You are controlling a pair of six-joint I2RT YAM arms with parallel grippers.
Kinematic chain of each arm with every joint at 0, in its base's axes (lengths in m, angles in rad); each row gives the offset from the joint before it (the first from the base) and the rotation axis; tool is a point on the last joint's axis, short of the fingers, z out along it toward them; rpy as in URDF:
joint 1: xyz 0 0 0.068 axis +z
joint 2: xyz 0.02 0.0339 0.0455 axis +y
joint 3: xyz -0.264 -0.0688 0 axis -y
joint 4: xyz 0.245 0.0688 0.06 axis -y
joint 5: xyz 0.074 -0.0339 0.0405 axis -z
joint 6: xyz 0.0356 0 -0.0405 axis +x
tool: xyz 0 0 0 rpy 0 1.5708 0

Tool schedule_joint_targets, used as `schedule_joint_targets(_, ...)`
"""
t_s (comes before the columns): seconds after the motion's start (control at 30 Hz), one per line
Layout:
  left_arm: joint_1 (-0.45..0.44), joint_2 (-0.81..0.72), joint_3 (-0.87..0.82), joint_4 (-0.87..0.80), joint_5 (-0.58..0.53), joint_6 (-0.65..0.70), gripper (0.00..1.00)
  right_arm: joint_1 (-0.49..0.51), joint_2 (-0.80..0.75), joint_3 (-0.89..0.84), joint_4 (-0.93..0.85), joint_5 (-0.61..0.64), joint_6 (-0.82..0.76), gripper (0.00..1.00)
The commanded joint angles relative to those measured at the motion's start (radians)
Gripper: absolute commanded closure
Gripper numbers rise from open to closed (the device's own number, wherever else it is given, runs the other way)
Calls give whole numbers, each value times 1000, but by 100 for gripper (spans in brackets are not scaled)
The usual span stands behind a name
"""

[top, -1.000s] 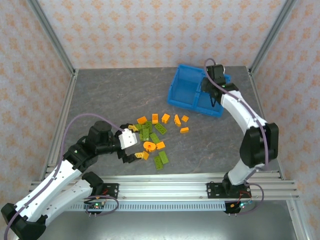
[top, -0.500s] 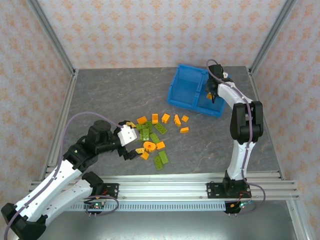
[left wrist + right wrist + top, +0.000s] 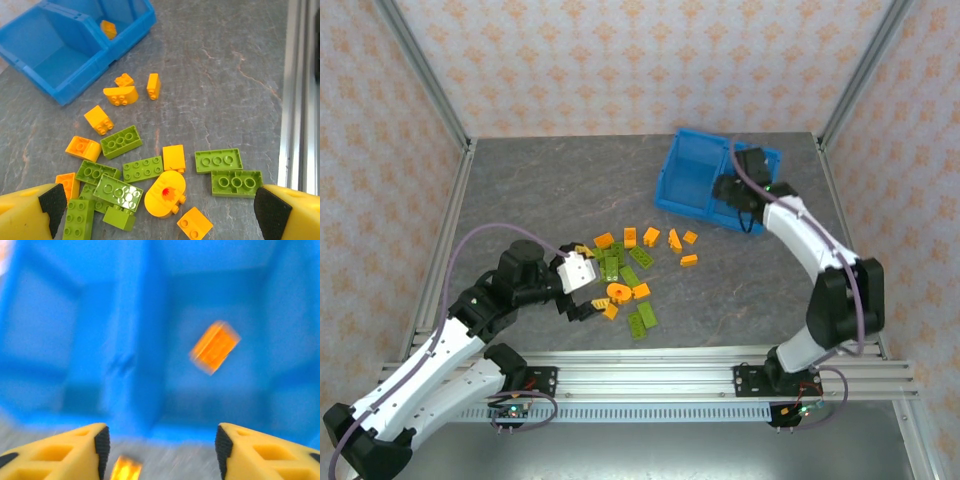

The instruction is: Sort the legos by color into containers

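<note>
— Why do we hang the right gripper (image 3: pixel 161 450) over the bin (image 3: pixel 130 340)?
— It looks like our orange side: one orange brick (image 3: pixel 215 346) lies in its right compartment, below our parted, empty fingers.
— The left gripper (image 3: pixel 160 212)?
— Spread wide and empty over the loose legos (image 3: pixel 140 167) on the table (image 3: pixel 225 75). We read no writing.

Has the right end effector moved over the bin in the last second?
Yes. Seen from above, the right end effector has drawn back from the far rim of the blue bin toward its near wall.
</note>
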Motion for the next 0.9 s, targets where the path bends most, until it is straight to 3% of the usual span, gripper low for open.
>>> schedule_joint_targets(0.0,-5,12,18,-60,93,92,1,145,-37,-89,-85,-117,-120,33)
schedule_joint_targets(0.13,-5,42,28,-84,137,127,1,276,43,-122,-182,-73,-203,18)
schedule_joint_targets(0.37,-5,52,27,-92,134,127,1,293,176,-103,-214,15,-231,9)
schedule_joint_targets(0.87,-6,51,23,-85,126,127,1,294,313,-84,-123,-15,-232,35)
